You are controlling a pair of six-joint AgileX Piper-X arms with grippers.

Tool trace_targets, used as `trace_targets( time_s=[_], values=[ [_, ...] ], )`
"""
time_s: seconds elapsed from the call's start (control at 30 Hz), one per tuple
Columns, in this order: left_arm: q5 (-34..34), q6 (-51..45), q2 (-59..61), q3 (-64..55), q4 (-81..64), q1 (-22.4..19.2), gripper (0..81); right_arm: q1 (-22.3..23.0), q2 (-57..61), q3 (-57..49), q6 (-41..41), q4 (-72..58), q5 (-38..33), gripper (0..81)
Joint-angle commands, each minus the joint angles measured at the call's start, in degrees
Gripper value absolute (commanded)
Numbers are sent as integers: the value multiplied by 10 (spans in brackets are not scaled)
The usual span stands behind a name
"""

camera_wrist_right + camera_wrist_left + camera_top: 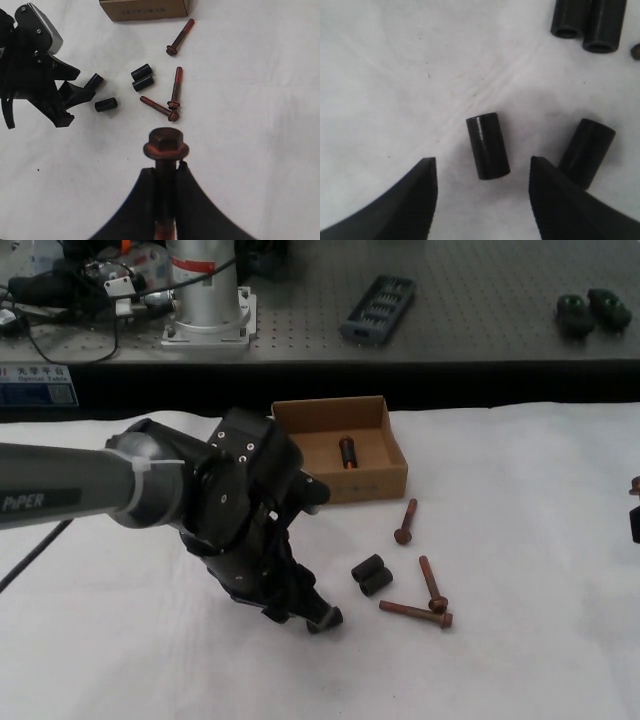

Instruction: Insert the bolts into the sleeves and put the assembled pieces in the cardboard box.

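Observation:
My left gripper [481, 161] is open just above the white cloth, with one black sleeve [487, 146] lying between its fingertips, untouched. A second sleeve [585, 150] lies just outside one finger [570, 200]. Two more sleeves [370, 573] lie side by side a little farther off. My right gripper [165, 172] is shut on a rusty hex-head bolt [166, 145], held head-out above the cloth. Three loose bolts [405, 522] [432, 585] [415, 613] lie right of the sleeves. The cardboard box [385, 475] holds one assembled piece [347, 452].
The left arm [150, 490] stretches in from the left over the cloth. Behind the cloth runs a dark bench with a metal post base [205, 300], cables and a black rack [378, 305]. White cloth lies bare to the front and right.

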Motion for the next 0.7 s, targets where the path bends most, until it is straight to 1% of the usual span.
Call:
trace_targets(
  time_s=[0.0,0.3,0.37,0.53,0.67],
  values=[
    [4,5,3,-7,-1,-2,402,0,0,-2,-4,3,-8,28],
    [14,0,31,-7,-12,-2,400,0,0,-2,-4,3,-8,28],
    [14,0,35,-7,-12,-2,375,0,0,-2,-4,3,-8,28],
    [20,0,39,-7,-27,-2,279,0,0,-2,-4,3,-8,28],
    [29,0,40,-7,-56,-2,274,0,0,-2,-4,-4,-8,28]
  ],
)
